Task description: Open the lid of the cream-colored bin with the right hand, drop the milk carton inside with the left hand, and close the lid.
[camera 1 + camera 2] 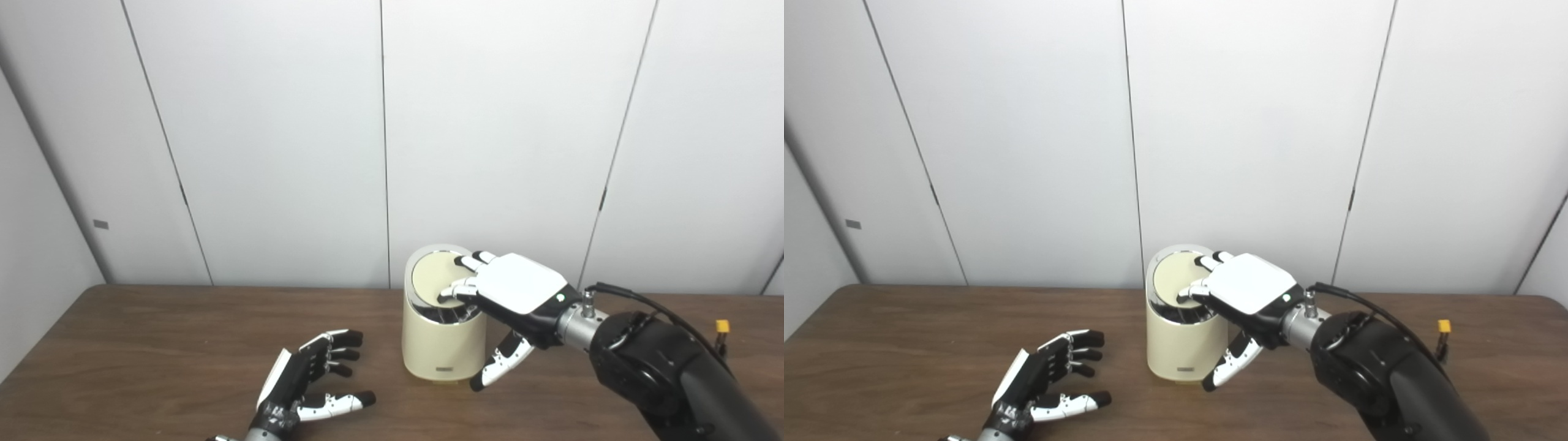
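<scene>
No milk carton shows anywhere in my two views. Lower left of frame: left hand (312, 380) hovers just above the table (153, 343), fingers spread, holding nothing. Centre: cream-colored bin (442, 343) stands upright; its lid (436, 277) looks tilted, dark gap at the near edge. Just right of it: right hand (511, 294), fingers on the lid, thumb hanging free. I judge the carton is either already in or never picked up; lid not closed yet.

I see cream-colored bin (442, 343) upright on table, mid-right; round lid (436, 277) tilted up at rear, dark gap showing at front. Milk carton not visible.
</scene>
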